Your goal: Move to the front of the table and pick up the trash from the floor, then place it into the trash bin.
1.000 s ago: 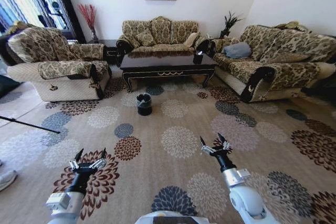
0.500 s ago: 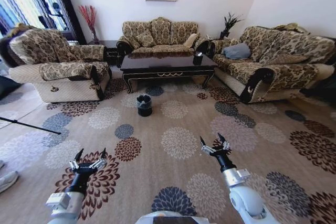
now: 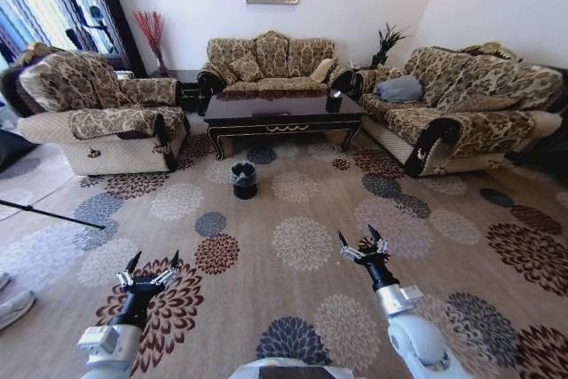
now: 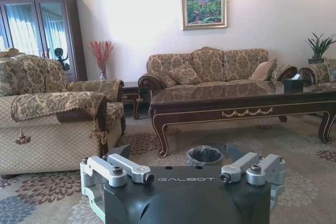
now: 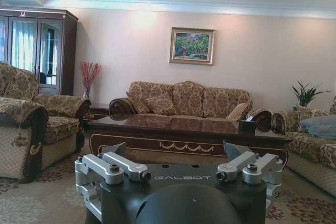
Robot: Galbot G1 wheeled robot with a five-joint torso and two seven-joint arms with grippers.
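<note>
head view: we see the left gripper (image 3: 149,271) low on the left and the right gripper (image 3: 362,243) low on the right, both hanging over the flowered carpet (image 3: 302,241) with fingers spread wide and nothing between them. the trash bin (image 3: 244,177), one of it, stands on the carpet well ahead of both claws, between them and the table (image 3: 282,111), just before the table's front. one table, three sofas around it: one behind (image 3: 271,59), one on the left (image 3: 98,117), one on the right (image 3: 461,104). any litter on the floor is too small for us to pick out here.

left wrist view: the left claw's two fingers stand apart at the near edge, holding nothing. the bin (image 4: 204,156) sits just past them, its liner rim showing, in front of the table (image 4: 236,106).

right wrist view: the right claw's fingers are likewise parted and bare. the table (image 5: 184,132) lies straight ahead, well apart, one dark box (image 5: 247,125) on its top.
</note>
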